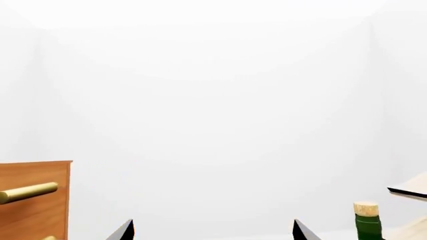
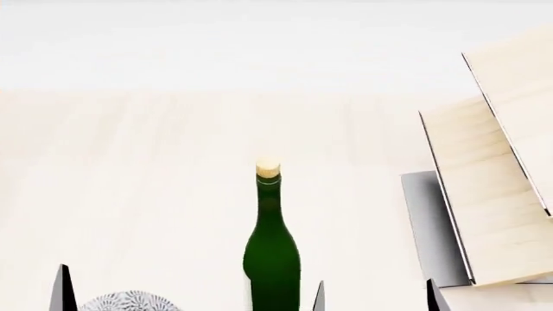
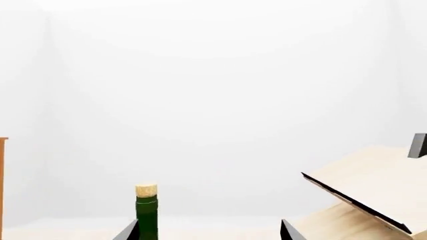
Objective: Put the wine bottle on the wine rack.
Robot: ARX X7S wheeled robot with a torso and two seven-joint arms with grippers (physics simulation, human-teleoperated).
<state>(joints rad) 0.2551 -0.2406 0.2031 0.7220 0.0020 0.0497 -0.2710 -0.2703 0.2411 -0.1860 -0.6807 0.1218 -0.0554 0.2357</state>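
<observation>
The wine bottle (image 2: 271, 253), dark green with a pale cork, stands upright on the light-wood tabletop (image 2: 155, 181) in the head view. The wine rack (image 2: 484, 194), slanted light-wood panels on a dark grey base, stands to its right. My right gripper (image 3: 209, 231) is open and empty, low between the bottle and the rack, and its two tips also show in the head view (image 2: 377, 297). The bottle's neck (image 3: 147, 210) rises just beyond one of its fingertips. My left gripper (image 1: 213, 231) is open and empty, with the bottle top (image 1: 366, 220) off to its side.
A patterned bowl (image 2: 129, 302) sits at the near left of the table. A brown drawer cabinet (image 1: 33, 200) with brass handles stands to the left. The rack's panels also show in the left wrist view (image 1: 410, 187) and the right wrist view (image 3: 373, 185). A white wall lies behind.
</observation>
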